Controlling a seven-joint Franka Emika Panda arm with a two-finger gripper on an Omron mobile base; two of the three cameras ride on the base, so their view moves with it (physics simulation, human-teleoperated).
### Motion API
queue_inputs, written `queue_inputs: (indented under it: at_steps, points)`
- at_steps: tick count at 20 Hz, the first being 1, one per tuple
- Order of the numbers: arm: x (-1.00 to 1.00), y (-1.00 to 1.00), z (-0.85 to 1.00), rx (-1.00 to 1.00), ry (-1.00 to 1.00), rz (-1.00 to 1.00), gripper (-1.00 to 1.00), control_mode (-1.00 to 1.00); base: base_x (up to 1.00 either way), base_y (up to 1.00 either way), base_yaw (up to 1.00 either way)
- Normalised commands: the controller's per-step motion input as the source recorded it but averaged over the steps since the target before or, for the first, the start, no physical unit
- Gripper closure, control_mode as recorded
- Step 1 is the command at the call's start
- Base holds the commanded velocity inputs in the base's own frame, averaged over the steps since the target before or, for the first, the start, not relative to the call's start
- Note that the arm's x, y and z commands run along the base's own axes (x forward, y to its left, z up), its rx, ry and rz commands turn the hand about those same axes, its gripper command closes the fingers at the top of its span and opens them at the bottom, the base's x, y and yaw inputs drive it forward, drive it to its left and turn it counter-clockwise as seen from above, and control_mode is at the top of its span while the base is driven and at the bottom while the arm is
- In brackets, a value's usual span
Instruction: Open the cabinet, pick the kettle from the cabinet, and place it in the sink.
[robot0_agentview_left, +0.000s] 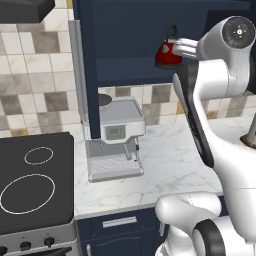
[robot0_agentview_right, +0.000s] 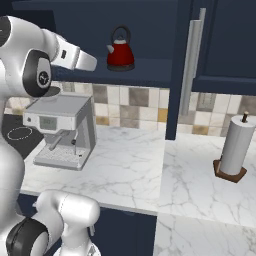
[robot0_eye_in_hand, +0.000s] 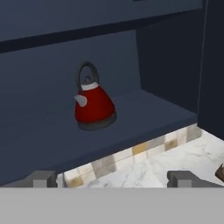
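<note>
Kettle ahead of open claw.

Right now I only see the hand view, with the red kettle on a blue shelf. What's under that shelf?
Observer: A silver coffee machine stands on the counter right below the shelf.
Operator: Is the door out of my way?
Observer: Yes. The cabinet door stands swung open to the right of the kettle, and you can see its long silver handle.
Operator: Is anything else on the counter?
Observer: A paper towel roll stands further right, past the door.
</note>
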Motion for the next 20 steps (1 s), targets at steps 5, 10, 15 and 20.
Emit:
queue_inputs:
  at_steps: [5,10,15,20]
  points:
    - [0.27,0.0,0.01,-0.02,-0.06,0.04,-1.0,-1.0,0.0,0.0,0.0]
    - [0.31,0.04,0.02,0.0,-0.03,0.03,-1.0,-1.0,0.0,0.0,0.0]
    - [0.28,0.05,0.03,-0.03,-0.01,0.0,-1.0,-1.0,0.0,0.0,0.0]
    - [0.25,0.0,0.05,-0.08,0.0,0.0,-1.0,-1.0,0.0,0.0,0.0]
